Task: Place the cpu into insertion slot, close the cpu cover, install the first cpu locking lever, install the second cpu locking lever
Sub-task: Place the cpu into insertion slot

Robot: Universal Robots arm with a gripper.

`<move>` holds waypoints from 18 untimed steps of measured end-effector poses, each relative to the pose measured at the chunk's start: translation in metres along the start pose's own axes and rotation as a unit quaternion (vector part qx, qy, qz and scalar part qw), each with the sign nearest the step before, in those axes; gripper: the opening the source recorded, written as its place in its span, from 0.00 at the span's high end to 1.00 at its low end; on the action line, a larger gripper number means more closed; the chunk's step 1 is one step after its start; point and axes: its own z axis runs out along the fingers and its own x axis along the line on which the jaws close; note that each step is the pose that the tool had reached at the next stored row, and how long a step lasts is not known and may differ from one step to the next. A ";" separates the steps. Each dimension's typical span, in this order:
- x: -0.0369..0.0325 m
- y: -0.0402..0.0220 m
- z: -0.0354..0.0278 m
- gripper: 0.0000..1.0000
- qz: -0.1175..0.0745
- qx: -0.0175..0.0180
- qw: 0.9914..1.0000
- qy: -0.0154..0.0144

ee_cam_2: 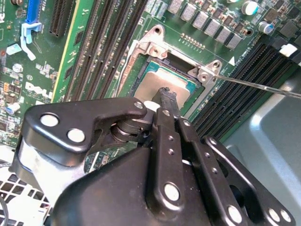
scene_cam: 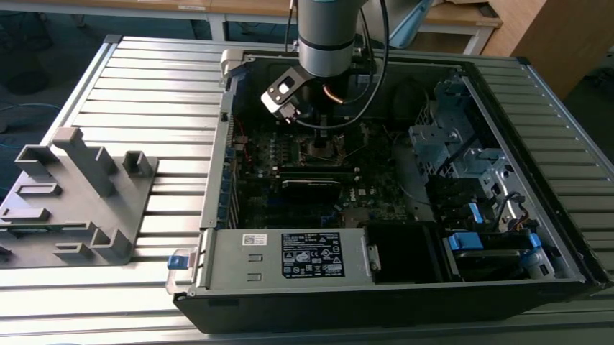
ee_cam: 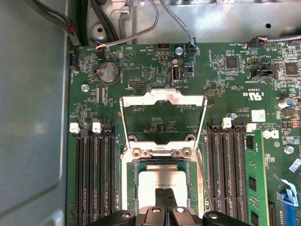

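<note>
One upright arm (scene_cam: 326, 32), closed pincer (ee_cam: 165, 193) atop cpu (ee_cam: 150, 183)

Ribbed metal desk (scene_cam: 144, 86) in the exterior view: the open computer case (scene_cam: 384, 307) sits dead centre, with a grey plastic stand (scene_cam: 82, 198) at nine o'clock, near it but apart.

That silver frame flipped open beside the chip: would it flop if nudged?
The cpu cover probably swings rather than bends: it looks like thin stiff metal hinged at the insertion slot. With its open window, it is likely light.
</note>
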 end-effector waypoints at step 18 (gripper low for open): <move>-0.0001 -0.0005 0.0071 0.89 0.000 0.000 1.000 0.000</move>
